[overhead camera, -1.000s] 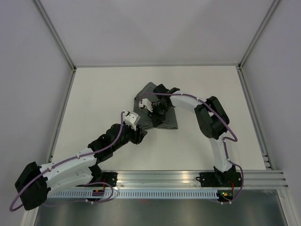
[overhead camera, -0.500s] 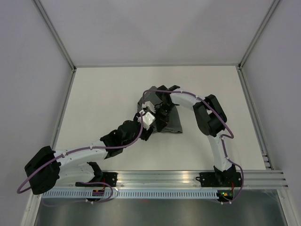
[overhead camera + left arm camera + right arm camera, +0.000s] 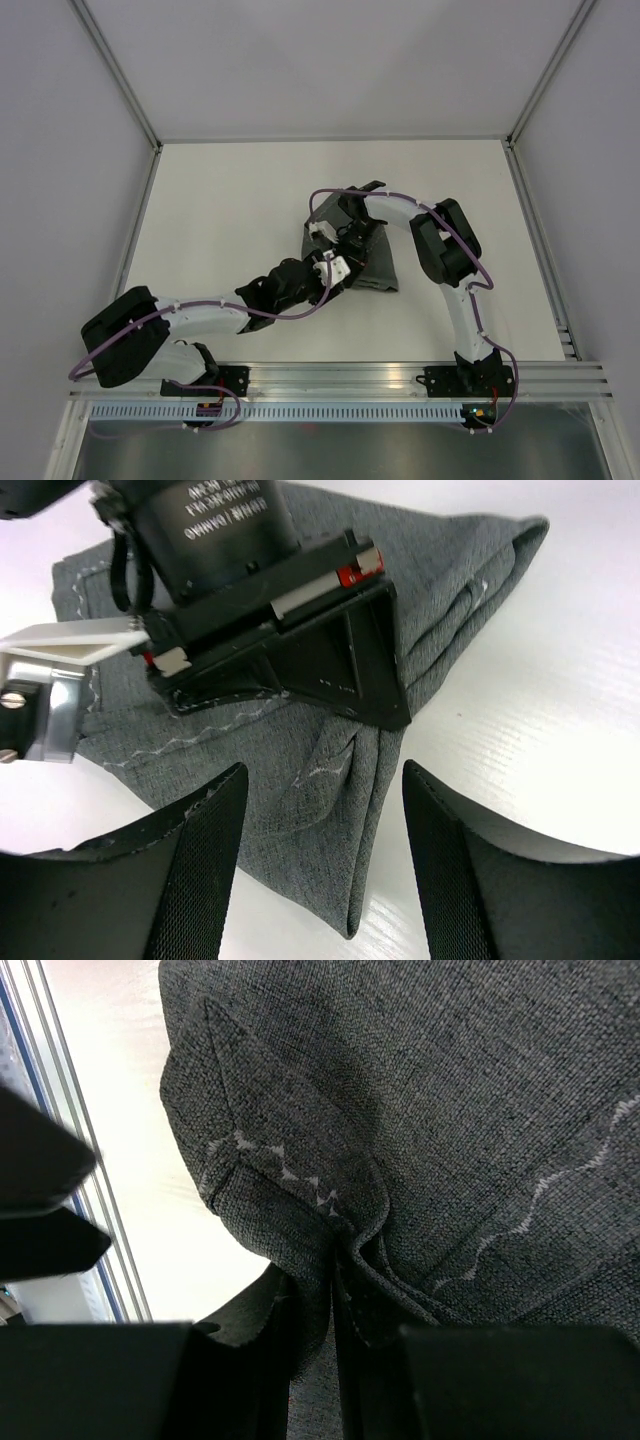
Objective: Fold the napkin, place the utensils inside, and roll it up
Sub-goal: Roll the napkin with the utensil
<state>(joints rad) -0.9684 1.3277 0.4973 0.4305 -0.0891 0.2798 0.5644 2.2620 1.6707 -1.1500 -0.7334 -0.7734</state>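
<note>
Napkin [image 3: 375, 262]: a folded, bunched grey bundle lying flat about the middle of the table [image 3: 220, 200], well apart from every edge. Pale stitching shows on several overlapped layers.

Right gripper [image 3: 335, 1300]: comes down on the bundle from the far side. Its jaws are nearly together, pinching a raised fold of the napkin. In the right wrist view the cloth ridge runs down between the two dark fingers [image 3: 250, 1335], with a stitched corner flap just above the pinch.

Left gripper [image 3: 322, 780]: reaches in from the near left corner of the table, low over the surface. Its jaws are spread and clamp nothing. The bundle's near end points into the gap between the fingers [image 3: 195, 870], with a creased ridge running from the right gripper's tip towards that gap. Neither finger appears to touch the cloth. The right gripper's body fills the space just beyond the left jaws.

Change against one second ago:
- The left gripper was then at the napkin's near left corner. It has since moved towards the right, to the bundle's near end, and the arm is now stretched out further.
- The napkin was about as broad as now and spread further towards the far left. It now sits slightly nearer the near right.
- The right gripper's hold on the cloth looks unchanged.
</note>
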